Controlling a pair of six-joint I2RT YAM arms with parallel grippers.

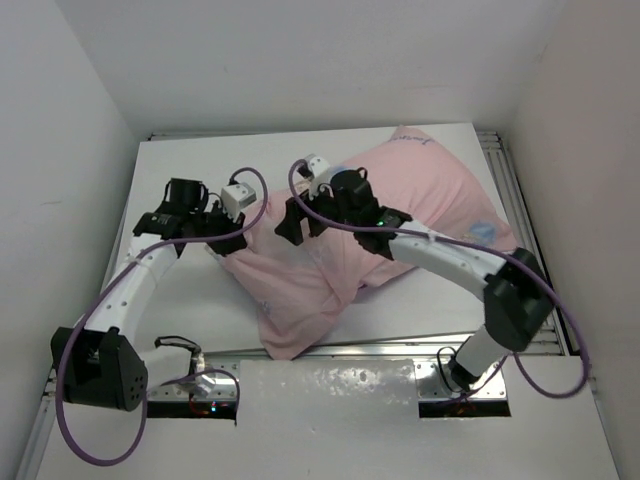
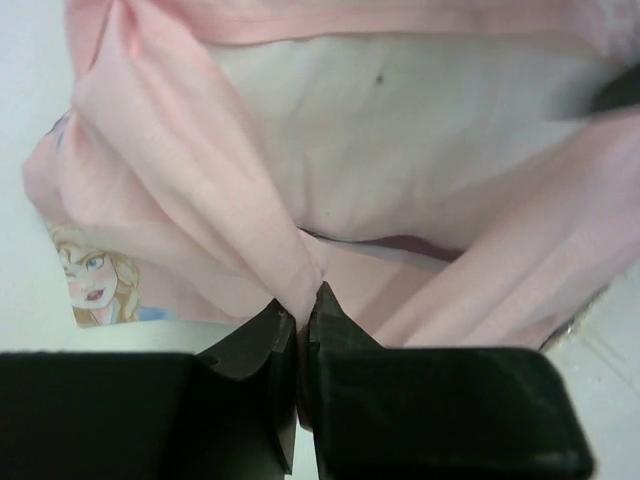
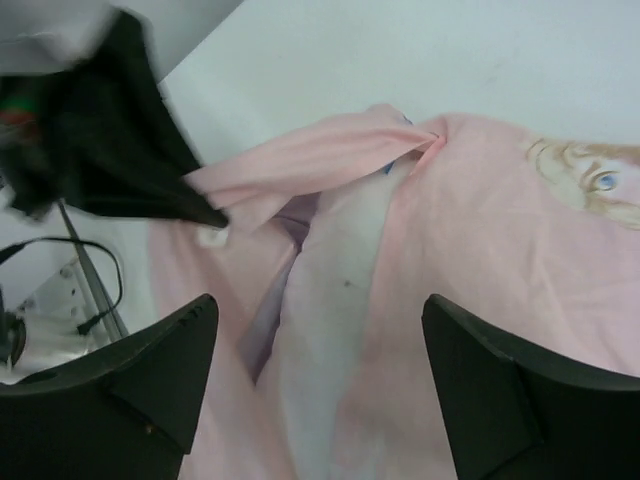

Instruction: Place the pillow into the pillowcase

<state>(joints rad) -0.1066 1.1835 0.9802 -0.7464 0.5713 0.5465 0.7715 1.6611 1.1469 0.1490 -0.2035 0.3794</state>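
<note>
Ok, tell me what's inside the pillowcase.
The white pillow shows through the pillowcase mouth. Pink fabric covers the rest, so how deep it sits can't be seen.

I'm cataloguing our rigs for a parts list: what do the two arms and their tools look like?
The left arm and right arm share white tubular links, bulky black joint housings and a looping purple cable each. The left tool and right tool are matte black with wedge-shaped fingers.
</note>
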